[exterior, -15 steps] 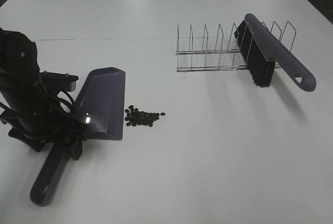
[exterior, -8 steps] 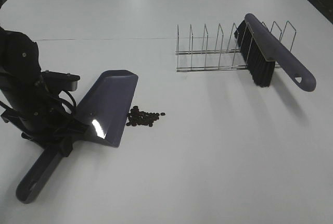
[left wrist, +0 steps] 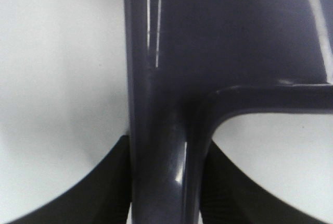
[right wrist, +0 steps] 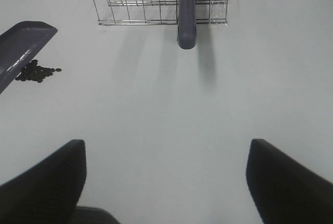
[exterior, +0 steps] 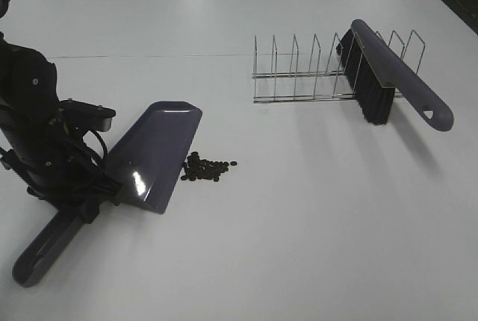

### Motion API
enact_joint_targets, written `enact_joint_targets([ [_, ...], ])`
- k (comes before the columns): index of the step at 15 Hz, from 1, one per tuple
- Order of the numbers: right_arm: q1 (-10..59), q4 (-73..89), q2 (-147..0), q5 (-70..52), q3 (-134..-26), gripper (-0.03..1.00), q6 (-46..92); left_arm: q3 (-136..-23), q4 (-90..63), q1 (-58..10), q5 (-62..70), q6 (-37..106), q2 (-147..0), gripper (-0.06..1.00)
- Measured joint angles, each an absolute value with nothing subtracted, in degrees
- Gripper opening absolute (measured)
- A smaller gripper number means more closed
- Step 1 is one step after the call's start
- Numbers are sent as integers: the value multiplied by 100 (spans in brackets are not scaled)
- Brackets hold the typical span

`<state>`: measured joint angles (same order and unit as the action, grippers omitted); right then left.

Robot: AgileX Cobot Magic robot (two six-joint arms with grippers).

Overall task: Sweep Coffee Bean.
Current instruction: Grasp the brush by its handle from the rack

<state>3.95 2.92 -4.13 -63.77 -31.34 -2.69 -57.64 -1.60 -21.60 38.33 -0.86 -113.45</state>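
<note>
Desk (exterior: 314,231): white, carries everything.
Dustpan (exterior: 153,157): handle clamped between left fingers (left wrist: 99,193), blade stretching ahead of them.
Right fingers (right wrist: 47,182): spread wide, holding nothing.
Coffee bean (exterior: 205,168): small pile ahead of left fingers, just beside Dustpan's front edge.

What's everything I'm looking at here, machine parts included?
coffee beans: a few dozen, dark brown, one small pile beside the dustpan's front edge
dustpan: one, purple-grey, left side of the table
brush: one, purple-grey with black bristles, propped in the rack
wire rack: one, silver, back right
table: one, white
left end effector: one, black, clamped on the dustpan's handle
right end effector: one, black, open, holding nothing
</note>
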Motion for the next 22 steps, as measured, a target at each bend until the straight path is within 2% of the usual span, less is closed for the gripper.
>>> enact_joint_targets([
  [2, 395, 281, -1026, -6377, -3449, 73, -269, -5764, -149, -2160, 3833, -97, -11345, 33],
  [7, 395, 206, -3736, -6394, -4916, 73, -269, -5764, -138, -2160, 3850, -109, -11345, 33],
  [9, 395, 143, -5443, -6709, -6062, 73, -269, -5770, -120, -2160, 3867, -115, -11345, 33],
  [17, 395, 63, -9276, -6979, -9144, 73, 0, -5770, -120, -2160, 3879, -115, -11345, 33],
  [22, 395, -143, -11190, -6979, -10537, 72, 561, -5770, -120, -2160, 3890, -115, -11345, 33],
])
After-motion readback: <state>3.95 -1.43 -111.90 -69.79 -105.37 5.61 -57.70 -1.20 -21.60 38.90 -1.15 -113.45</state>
